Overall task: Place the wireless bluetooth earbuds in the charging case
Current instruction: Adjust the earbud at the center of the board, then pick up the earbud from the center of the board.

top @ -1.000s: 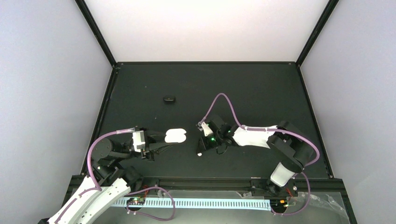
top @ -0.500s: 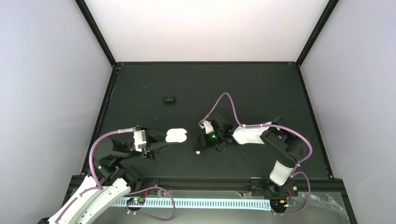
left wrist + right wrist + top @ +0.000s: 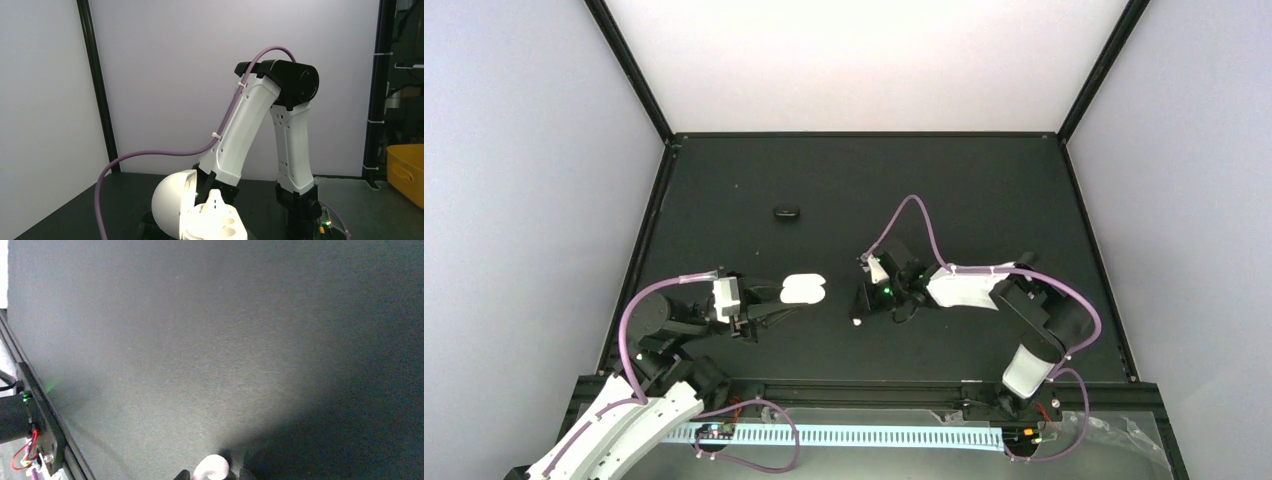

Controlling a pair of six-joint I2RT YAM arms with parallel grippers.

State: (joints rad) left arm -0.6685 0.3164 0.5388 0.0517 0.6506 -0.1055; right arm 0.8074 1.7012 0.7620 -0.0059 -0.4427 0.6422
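Black bench, pale walls all round. On the left, the left end effector is clamped tight on the charging case, lid thrown open, wells facing up (its long axis runs left to right). Then a gap of bare bench, then an earbud, pinched, it looks, between the barely parted tips of the right end effector. The case lies to that arm's left, near but apart; I'd call it a short carry leftward.
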